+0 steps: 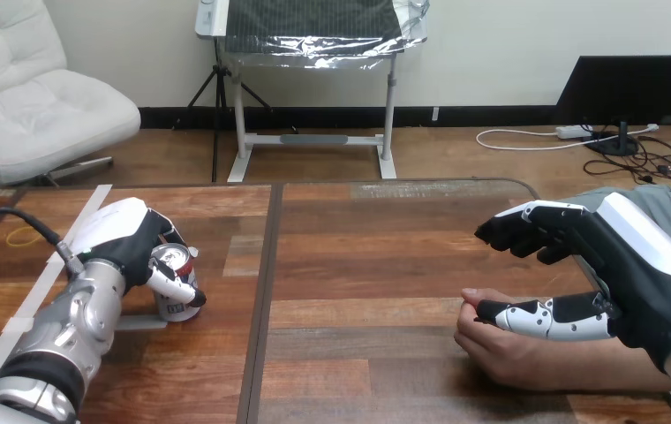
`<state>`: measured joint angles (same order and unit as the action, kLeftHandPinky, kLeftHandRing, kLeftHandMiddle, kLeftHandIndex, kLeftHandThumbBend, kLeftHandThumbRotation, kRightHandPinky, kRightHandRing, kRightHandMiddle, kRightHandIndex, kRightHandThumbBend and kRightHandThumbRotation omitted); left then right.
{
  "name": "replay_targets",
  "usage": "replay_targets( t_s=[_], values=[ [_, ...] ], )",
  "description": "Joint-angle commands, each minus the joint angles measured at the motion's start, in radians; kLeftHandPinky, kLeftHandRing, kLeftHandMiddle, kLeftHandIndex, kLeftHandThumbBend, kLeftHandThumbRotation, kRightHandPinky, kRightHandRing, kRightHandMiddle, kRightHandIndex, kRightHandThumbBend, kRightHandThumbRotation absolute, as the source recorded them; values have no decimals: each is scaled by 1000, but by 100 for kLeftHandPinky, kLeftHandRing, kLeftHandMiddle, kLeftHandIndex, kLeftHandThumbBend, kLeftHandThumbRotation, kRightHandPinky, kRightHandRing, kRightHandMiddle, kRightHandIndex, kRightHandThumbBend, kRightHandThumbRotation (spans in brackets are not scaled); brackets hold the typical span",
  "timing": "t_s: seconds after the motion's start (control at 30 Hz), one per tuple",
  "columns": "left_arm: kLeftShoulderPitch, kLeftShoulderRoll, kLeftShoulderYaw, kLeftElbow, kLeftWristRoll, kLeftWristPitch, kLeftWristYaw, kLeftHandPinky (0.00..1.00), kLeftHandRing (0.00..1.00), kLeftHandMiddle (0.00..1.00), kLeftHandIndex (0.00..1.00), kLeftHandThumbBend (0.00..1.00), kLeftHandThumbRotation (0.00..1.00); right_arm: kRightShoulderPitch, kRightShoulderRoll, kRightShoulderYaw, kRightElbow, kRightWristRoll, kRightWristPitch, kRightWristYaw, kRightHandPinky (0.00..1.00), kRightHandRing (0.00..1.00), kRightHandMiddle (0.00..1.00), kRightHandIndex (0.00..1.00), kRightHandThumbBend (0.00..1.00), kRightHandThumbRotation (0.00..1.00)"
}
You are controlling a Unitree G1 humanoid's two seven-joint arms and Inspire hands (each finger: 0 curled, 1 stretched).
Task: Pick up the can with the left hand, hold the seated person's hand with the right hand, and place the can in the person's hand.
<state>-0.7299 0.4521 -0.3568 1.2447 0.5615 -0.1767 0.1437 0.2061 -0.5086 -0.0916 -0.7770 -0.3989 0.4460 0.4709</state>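
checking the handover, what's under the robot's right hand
The person's hand, lying on the table below the right hand, whose thumb covers part of it.

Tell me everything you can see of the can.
The can looks like a metal drinks can, with a silver lid, a red upper band and a white printed body. It stands roughly upright on the wooden table, at the view's left. The left hand has its fingers curled round it; nothing else touches it.
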Motion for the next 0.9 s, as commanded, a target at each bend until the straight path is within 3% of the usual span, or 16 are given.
replay_targets(
  t_s=[0.0,0.87],
  values=[
    [-36,9,3,-35,1,-32,37,37,44,51,52,72,0,-46,-16,-15,-23,-3,0,-4,74,74,74,71,66,0],
    [-29,9,-2,-35,5,-52,74,40,46,52,52,73,0,-42,-13,-23,-21,8,-12,-7,74,75,74,71,66,0]
  ],
)
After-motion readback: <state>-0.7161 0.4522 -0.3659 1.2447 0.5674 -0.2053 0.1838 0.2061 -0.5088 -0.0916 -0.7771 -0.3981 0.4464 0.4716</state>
